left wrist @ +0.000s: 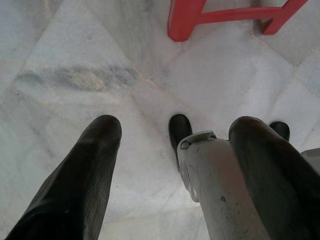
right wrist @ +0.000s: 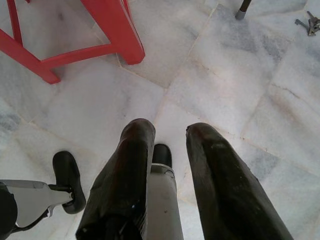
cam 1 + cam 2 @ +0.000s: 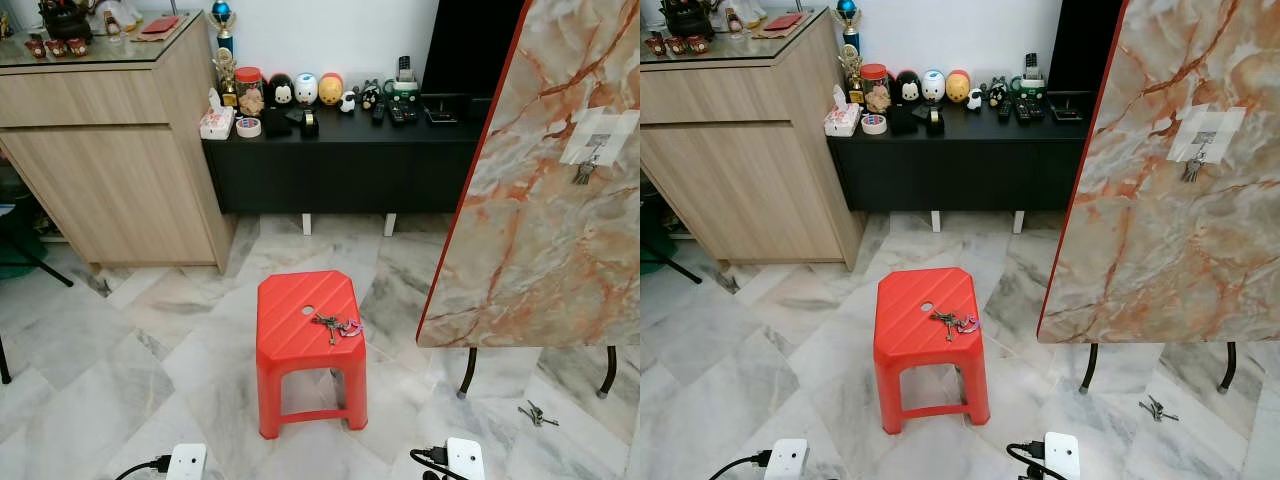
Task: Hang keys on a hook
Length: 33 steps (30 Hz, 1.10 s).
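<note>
A bunch of keys [image 3: 337, 324] with a pink tag lies on top of a red plastic stool [image 3: 300, 300] in the middle of the marble floor. To the right stands a tilted marble-patterned board [image 3: 540, 200] with a white hook patch [image 3: 598, 138]; a small key bunch [image 3: 584, 173] hangs from it. Another key bunch [image 3: 537, 413] lies on the floor by the board's legs, also in the right wrist view [image 2: 310, 22]. Both arms hang low. My left gripper [image 1: 175, 135] and right gripper [image 2: 170, 131] point down at the floor, open and holding nothing.
A wooden cabinet [image 3: 110, 150] stands at the back left. Beside it, a low black console [image 3: 340, 160] carries figurines, tape and remotes. The board's black legs [image 3: 468, 375] stand right of the stool. My own feet [image 1: 179, 131] are near the stool legs [image 2: 120, 30].
</note>
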Available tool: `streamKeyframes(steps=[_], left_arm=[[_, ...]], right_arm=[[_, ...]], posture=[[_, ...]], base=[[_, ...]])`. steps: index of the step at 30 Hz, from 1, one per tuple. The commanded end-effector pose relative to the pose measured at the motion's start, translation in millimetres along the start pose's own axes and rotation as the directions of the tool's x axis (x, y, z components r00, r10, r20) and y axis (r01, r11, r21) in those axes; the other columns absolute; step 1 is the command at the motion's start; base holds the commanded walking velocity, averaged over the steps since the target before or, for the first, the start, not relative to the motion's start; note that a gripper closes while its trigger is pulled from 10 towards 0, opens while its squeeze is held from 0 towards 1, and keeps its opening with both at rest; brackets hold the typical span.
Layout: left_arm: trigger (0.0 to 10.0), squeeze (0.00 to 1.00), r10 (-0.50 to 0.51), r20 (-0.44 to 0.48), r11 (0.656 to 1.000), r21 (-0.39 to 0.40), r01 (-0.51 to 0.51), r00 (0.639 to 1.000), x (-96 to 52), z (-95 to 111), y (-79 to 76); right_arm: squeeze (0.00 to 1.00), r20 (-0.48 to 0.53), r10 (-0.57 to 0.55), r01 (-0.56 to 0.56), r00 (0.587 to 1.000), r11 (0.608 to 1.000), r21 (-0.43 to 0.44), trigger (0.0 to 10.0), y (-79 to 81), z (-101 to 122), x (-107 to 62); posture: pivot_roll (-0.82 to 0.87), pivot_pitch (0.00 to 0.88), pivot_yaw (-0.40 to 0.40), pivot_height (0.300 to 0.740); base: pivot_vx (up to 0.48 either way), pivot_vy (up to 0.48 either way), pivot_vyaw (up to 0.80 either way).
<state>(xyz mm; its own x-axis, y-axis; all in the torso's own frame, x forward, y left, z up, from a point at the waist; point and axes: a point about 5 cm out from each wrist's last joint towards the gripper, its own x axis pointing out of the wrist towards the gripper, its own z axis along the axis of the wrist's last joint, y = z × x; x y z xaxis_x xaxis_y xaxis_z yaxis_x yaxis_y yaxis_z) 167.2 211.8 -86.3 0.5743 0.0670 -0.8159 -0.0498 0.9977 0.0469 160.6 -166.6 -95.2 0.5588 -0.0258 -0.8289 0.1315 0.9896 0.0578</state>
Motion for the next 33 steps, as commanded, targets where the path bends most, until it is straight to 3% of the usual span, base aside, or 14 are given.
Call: streamKeyframes(steps=[1,9,11,13,23,33], left_arm=[[10.0,0.0,0.009,-0.024,1.0,-0.009,-0.009,1.0,-1.4,-6.3,3.2],[10.0,0.0,0.009,-0.024,1.0,-0.009,-0.009,1.0,-1.4,-6.3,3.2],[10.0,0.0,0.035,-0.083,0.999,-0.01,-0.036,0.996,-8.4,-25.8,19.9],[10.0,0.0,0.045,-0.109,0.999,-0.012,-0.046,0.993,-11.7,-34.3,25.7],[10.0,0.0,0.032,-0.099,0.999,-0.016,-0.034,0.995,-7.9,-29.0,13.5],[10.0,0.0,0.039,-0.096,0.999,-0.02,-0.041,0.995,-8.4,-26.8,20.5]], right_arm=[[0.0,0.008,0.001,-0.001,1.0,1.0,-0.001,10.0,-0.2,2.8,0.5],[0.0,0.008,0.001,-0.001,1.0,1.0,-0.001,10.0,-0.2,2.8,0.5],[0.0,-0.034,0.015,-0.014,0.999,1.0,0.016,10.0,1.9,-11.9,-2.3],[0.0,-0.049,0.023,-0.022,0.999,0.999,0.023,10.0,2.8,-18.0,-3.8],[0.0,-0.046,0.023,-0.022,0.999,0.999,0.025,10.0,1.9,-17.7,-3.8],[0.0,-0.047,0.02,-0.019,0.999,1.0,0.024,10.0,1.0,-18.1,-4.0]], posture=[[-0.01,0.0,-0.03,0.74],[-0.01,0.0,-0.03,0.74],[-0.01,0.0,-0.023,0.74],[-0.01,0.0,-0.023,0.74],[-0.01,0.0,-0.026,0.74],[-0.01,0.0,-0.028,0.74]], base=[[0.0,0.0,0.0],[0.0,0.0,0.0],[0.0,0.0,0.0],[0.0,0.0,0.0],[0.0,0.0,0.0],[0.0,0.0,0.0]])
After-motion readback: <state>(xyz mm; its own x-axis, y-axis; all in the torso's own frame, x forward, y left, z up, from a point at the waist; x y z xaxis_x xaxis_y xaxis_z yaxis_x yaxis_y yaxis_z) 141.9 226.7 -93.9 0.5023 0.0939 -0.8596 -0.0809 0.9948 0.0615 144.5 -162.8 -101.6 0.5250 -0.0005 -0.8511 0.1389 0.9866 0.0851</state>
